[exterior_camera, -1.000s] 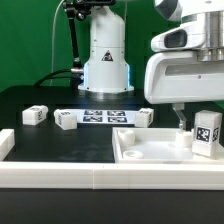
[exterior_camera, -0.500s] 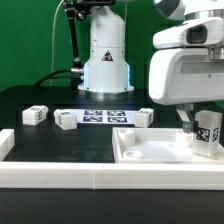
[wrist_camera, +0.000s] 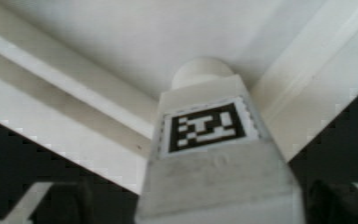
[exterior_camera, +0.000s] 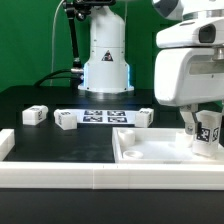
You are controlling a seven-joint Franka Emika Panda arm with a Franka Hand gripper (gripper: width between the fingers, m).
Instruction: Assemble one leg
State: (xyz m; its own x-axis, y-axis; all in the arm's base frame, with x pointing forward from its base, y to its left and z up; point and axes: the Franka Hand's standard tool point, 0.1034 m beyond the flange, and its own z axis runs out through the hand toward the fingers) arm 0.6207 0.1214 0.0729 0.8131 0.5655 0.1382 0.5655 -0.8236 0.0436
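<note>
A white leg (exterior_camera: 208, 135) with a black-and-white tag stands upright on the large white recessed panel (exterior_camera: 150, 152) at the exterior view's right. My gripper (exterior_camera: 198, 128) hangs over it, jaws open, one finger (exterior_camera: 187, 123) just left of the leg. In the wrist view the leg (wrist_camera: 208, 140) fills the space between my dark fingertips (wrist_camera: 69, 205), with my gripper (wrist_camera: 220, 208) astride it. Whether the pads touch it does not show. Three more tagged legs (exterior_camera: 34, 115) (exterior_camera: 66, 120) (exterior_camera: 146, 116) lie on the black table.
The marker board (exterior_camera: 103, 116) lies flat between the loose legs. The robot base (exterior_camera: 105, 62) stands at the back centre. A white raised rail (exterior_camera: 60, 180) runs along the front, with a corner piece (exterior_camera: 5, 145) at the left.
My gripper has turned almost on the spot at the upright leg. The leg and the other parts have not moved.
</note>
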